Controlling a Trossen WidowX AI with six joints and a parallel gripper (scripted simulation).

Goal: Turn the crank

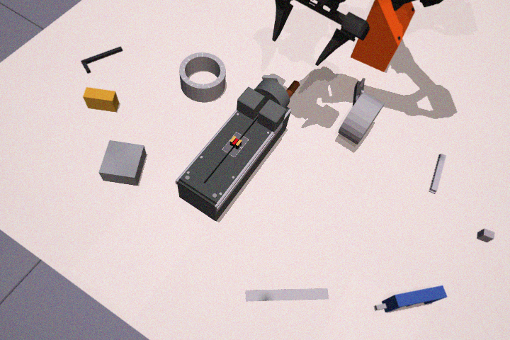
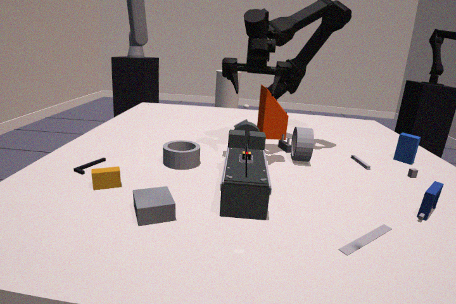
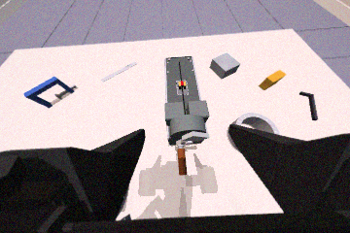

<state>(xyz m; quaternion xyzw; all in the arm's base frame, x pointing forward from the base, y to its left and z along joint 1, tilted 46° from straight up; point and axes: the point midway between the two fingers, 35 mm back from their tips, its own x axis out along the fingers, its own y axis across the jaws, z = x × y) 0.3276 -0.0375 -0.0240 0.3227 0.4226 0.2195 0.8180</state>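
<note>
The dark grey machine [image 1: 219,160] [image 2: 244,199] [image 3: 174,89] stands mid-table. Its red pointer [image 1: 235,141] [image 2: 246,152] [image 3: 182,83] lies between two small brass marks and looks about level with them; a tiny offset is too small to tell. The brown crank handle [image 1: 292,88] [image 3: 182,161] sticks out from the round hub [image 1: 270,91] [image 3: 187,124] at the machine's far end, and is hidden in the exterior view. My gripper [image 1: 295,52] [image 2: 255,95] [image 3: 187,130] is open and empty. It hangs above and behind the handle, apart from it.
An orange wedge [image 1: 377,40] [image 2: 272,120] and a grey disc-shaped part [image 1: 360,117] [image 2: 303,144] stand near the crank end. A grey ring [image 1: 202,90] [image 2: 181,159] stands on the other side. A grey block [image 1: 123,160] [image 2: 154,199] and a yellow block [image 1: 100,98] [image 2: 106,178] lie farther out.
</note>
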